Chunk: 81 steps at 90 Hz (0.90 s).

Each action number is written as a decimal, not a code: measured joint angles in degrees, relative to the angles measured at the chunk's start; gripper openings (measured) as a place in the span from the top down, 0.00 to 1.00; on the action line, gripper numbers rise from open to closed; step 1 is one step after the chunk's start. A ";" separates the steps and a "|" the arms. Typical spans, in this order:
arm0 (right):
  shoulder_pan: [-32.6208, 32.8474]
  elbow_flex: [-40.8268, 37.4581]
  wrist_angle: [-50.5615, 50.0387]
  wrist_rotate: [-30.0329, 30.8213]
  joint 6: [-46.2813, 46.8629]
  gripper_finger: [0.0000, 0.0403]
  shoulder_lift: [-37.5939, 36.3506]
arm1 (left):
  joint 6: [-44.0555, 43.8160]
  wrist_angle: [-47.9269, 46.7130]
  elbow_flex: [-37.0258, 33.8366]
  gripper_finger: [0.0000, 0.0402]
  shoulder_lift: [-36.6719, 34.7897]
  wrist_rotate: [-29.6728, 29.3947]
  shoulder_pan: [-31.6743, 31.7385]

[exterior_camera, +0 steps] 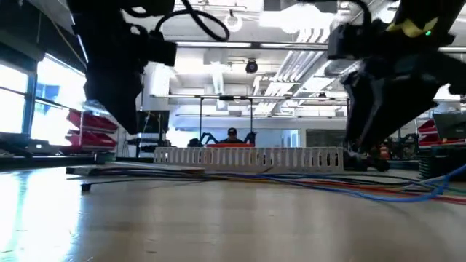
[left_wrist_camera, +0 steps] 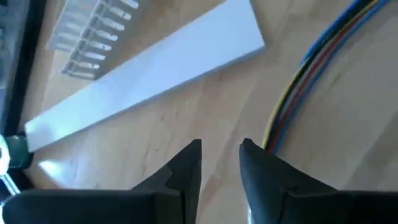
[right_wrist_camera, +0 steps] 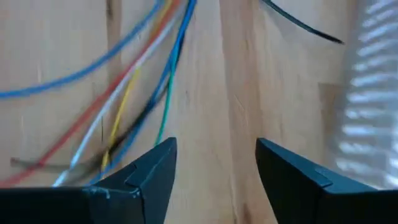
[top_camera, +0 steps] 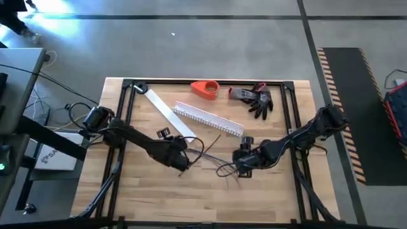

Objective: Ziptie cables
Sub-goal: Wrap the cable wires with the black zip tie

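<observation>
Wooden tabletop (top_camera: pixel 146 197) with a black metal frame along its edges, standing on a grey floor, seen from above. Near the middle lie the cables (top_camera: pixel 219 166), a loose curved bundle of thin wires; the wrist views show them coloured blue, red, yellow, green and white. Behind the cables, a white slotted channel (top_camera: pixel 208 119) with comb-like teeth lies at an angle, and a flat white strip (top_camera: pixel 166 113) lies just to its left. At the far edge sit an orange tape dispenser (top_camera: pixel 205 89) and a dark glove (top_camera: pixel 253 98). The left gripper (top_camera: pixel 183 166) hangs low over the wood at the left end of the cables, its fingers (left_wrist_camera: pixel 186 168) slightly spread with nothing between them. The right gripper (top_camera: pixel 240 166) sits low at the right end of the cables, its fingers (right_wrist_camera: pixel 152 171) spread wide over bare wood, the wires just beside one finger. No readable writing shows on the task items.
</observation>
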 joint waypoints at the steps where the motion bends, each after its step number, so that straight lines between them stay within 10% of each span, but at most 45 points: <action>1: -0.30 -0.33 1.31 -0.50 -0.18 0.52 0.00 | -0.10 0.39 0.03 0.77 -0.13 0.45 -0.13; 27: -3.60 -3.05 21.33 -3.82 -4.44 0.55 0.00 | -4.98 19.76 -3.83 0.77 2.60 10.71 -5.63; 53: -3.19 -2.96 20.82 -4.98 -5.39 0.55 0.00 | -9.09 24.35 -5.01 0.85 8.65 13.27 -5.29; 81: -0.88 -2.96 14.67 -0.81 -5.13 0.55 -0.39 | -4.64 56.95 -5.07 0.93 9.94 24.14 -6.68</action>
